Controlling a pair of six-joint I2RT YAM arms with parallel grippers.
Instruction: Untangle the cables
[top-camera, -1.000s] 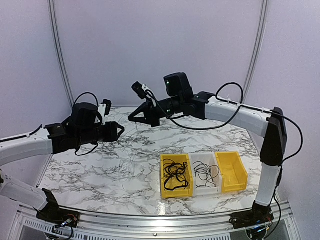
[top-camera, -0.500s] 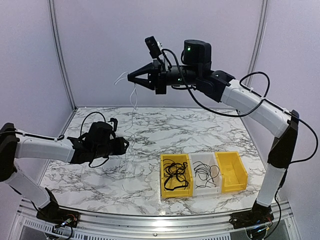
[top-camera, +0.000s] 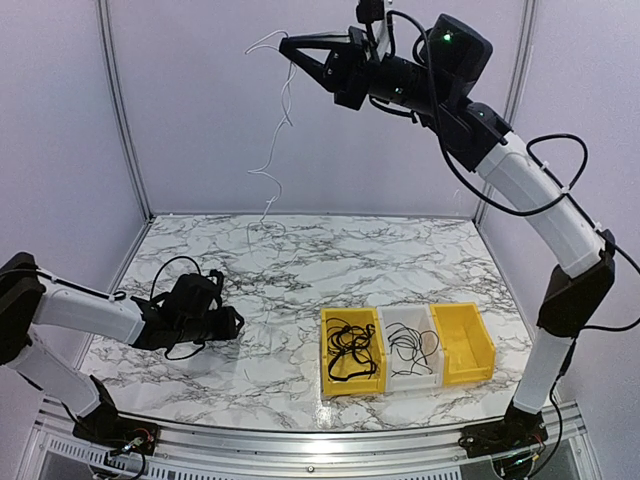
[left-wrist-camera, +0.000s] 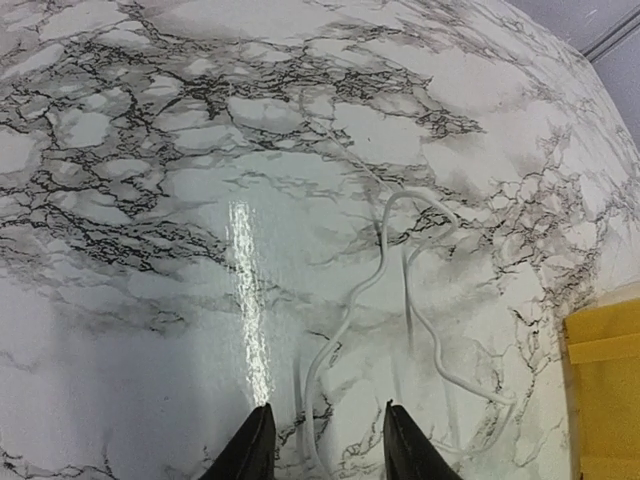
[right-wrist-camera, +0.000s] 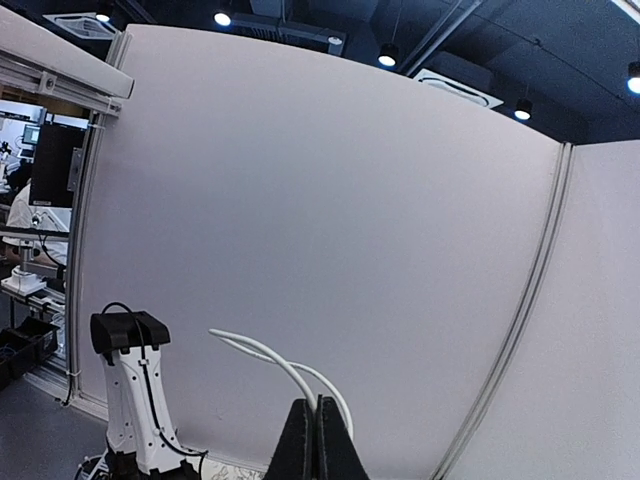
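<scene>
**A:** Where is the cord you are working on?

**B:** The white cable (top-camera: 290, 100) hangs from high in the air down to the far part of the bench (top-camera: 164, 283). A white length lies there in loose curves (left-wrist-camera: 400, 215). I take it for the same cord.

**A:** Why so high?

**B:** My right pincer (top-camera: 289, 45) is clenched on the cable's upper end, with a short loop (right-wrist-camera: 270, 355) sticking out past the tips. Held up like this, the cord's own weight pulls it straight, so any knot ought to show.

**A:** And your other arm?

**B:** My left pincer (top-camera: 237, 322) sits low over the marble, released. Its jaws stand apart with the lying cord running between them (left-wrist-camera: 327, 412), gripping nothing. I judge it is there to guide or pin the tail.

**A:** The rest?

**B:** Black cables (top-camera: 350, 348) lie in the yellow bin (top-camera: 350, 387) and the white bin (top-camera: 410, 378) beside it, well apart from this cord.
</scene>
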